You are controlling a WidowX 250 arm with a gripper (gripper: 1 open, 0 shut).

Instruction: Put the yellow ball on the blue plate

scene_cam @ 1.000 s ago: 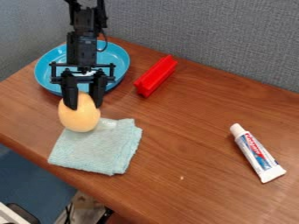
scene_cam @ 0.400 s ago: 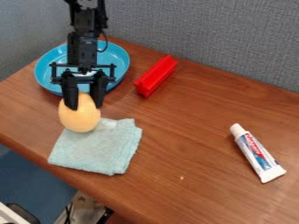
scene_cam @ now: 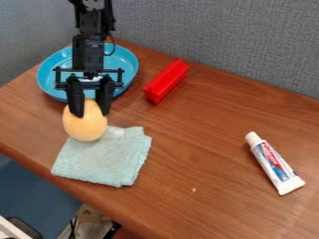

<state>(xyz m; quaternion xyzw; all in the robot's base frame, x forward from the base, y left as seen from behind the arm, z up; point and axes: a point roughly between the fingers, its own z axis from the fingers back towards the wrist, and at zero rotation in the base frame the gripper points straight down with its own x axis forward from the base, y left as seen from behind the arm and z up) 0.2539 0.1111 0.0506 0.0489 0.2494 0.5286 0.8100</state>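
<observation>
Yellow ball (scene_cam: pixel 85 124): pinched near the top between the dark fingers of the gripper (scene_cam: pixel 91 105), one at about 10 o'clock, the other at about 2 on its rounded upper part. Narrow spread for the fingers, just enough to take in the crown. Close beside the cloth (scene_cam: pixel 103 160), with the cloth towards 5 o'clock; blue plate (scene_cam: pixel 47 80) towards 12, partly behind the arm (scene_cam: pixel 91 39). Hard to tell from this angle whether resting on the table (scene_cam: pixel 200 140) or just clear of it.

Probably light, with a smooth matte skin (more egg than true sphere, by the look of it). Possibly a little soft, possibly firm; impossible to judge without a squeeze. Not likely fragile, but apt to roll or pop downwards out of a grip set too high. Best taken at the widest part, fingers on opposite flanks at 9 and 3 o'clock, with even, moderate pressure.

Next, lift straight up, high enough to clear the raised rim, then carry towards 12 o'clock. Lower into the middle of the plate before letting go, to avoid a roll against the rim.
</observation>
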